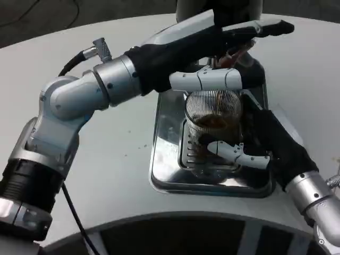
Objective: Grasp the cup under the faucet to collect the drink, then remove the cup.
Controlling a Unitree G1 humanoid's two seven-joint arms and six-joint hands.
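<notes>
Nearest, the right hand [255,146] wraps its fingers round the ribbed glass cup [212,125] from the right. The cup stands upright (part-filled with dark drink) on the steel drip tray [164,180]. Farther off, the left hand [223,53] reaches over the cup toward the dispenser [249,10], fingers extended, holding nothing visible.

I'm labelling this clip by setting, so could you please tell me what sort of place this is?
Probably a drink-dispensing station on a white table: a ribbed glass cup holding brown drink stands on a metal drip tray under a dark dispenser.
</notes>
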